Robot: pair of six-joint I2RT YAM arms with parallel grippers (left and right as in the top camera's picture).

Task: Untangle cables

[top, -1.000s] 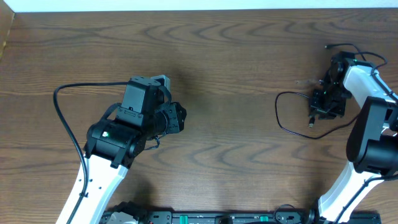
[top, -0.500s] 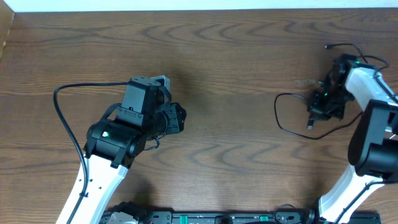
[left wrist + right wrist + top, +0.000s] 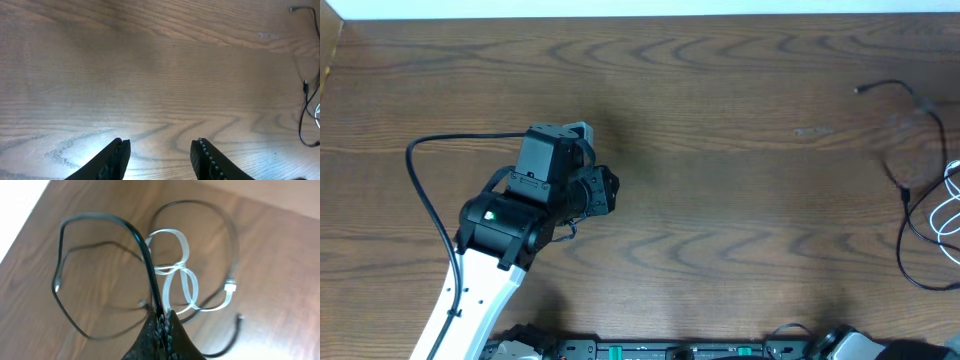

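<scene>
The black cable (image 3: 903,190) lies at the table's right edge, one plug end (image 3: 860,89) pointing left. The white cable (image 3: 948,208) loops beside it, partly cut off by the frame. In the right wrist view my right gripper (image 3: 162,317) is shut on the black cable (image 3: 145,250), which rises from the jaws in wide loops. The white cable (image 3: 175,270) coils in a figure-eight just beyond the jaws and crosses the black one. My left gripper (image 3: 160,150) is open and empty over bare wood, far left of the cables (image 3: 605,190). The right gripper is outside the overhead view.
The wooden table (image 3: 720,120) runs to a white wall at the back. A thick black arm wire (image 3: 420,190) loops left of the left arm. The black cable also shows at the far right of the left wrist view (image 3: 304,95).
The right arm has mostly left the overhead view toward the right. The black cable has been pulled right and stretched out, and the white cable now shows at the right edge. The left arm has not moved.
</scene>
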